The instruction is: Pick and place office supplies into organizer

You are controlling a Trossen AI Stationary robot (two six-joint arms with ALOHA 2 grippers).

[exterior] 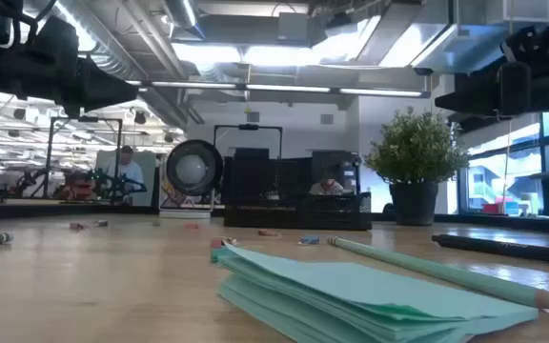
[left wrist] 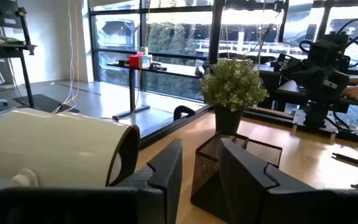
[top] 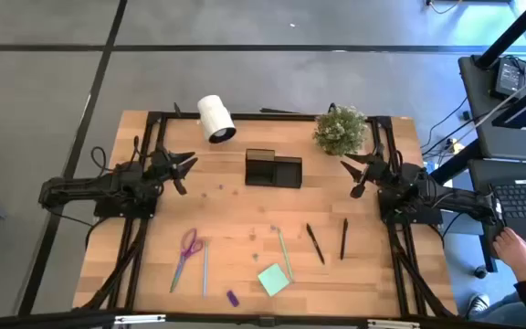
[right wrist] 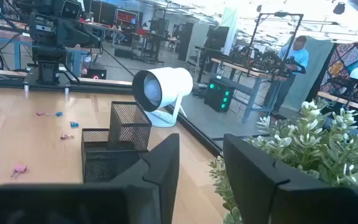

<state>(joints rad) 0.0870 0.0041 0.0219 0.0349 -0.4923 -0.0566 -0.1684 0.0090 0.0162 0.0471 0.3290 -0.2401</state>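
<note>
The black mesh organizer (top: 273, 170) stands at the table's far middle. On the near half lie purple-handled scissors (top: 188, 251), a grey-blue pen (top: 205, 267), a pale green pen (top: 284, 254), two black pens (top: 315, 243) (top: 343, 238), a mint-green sticky pad (top: 273, 279) and a tiny purple piece (top: 232, 298). My left gripper (top: 183, 169) hovers left of the organizer (left wrist: 235, 162), open and holding nothing. My right gripper (top: 359, 174) hovers to the organizer's right, also open and holding nothing. The right wrist view shows the organizer (right wrist: 114, 146) beyond the fingers.
A white lamp stands at the far edge, left of the organizer. A small green plant (top: 341, 131) stands at the far right, close to my right gripper. Small bits lie scattered on the wood. A person's hand (top: 514, 245) shows beyond the table's right side.
</note>
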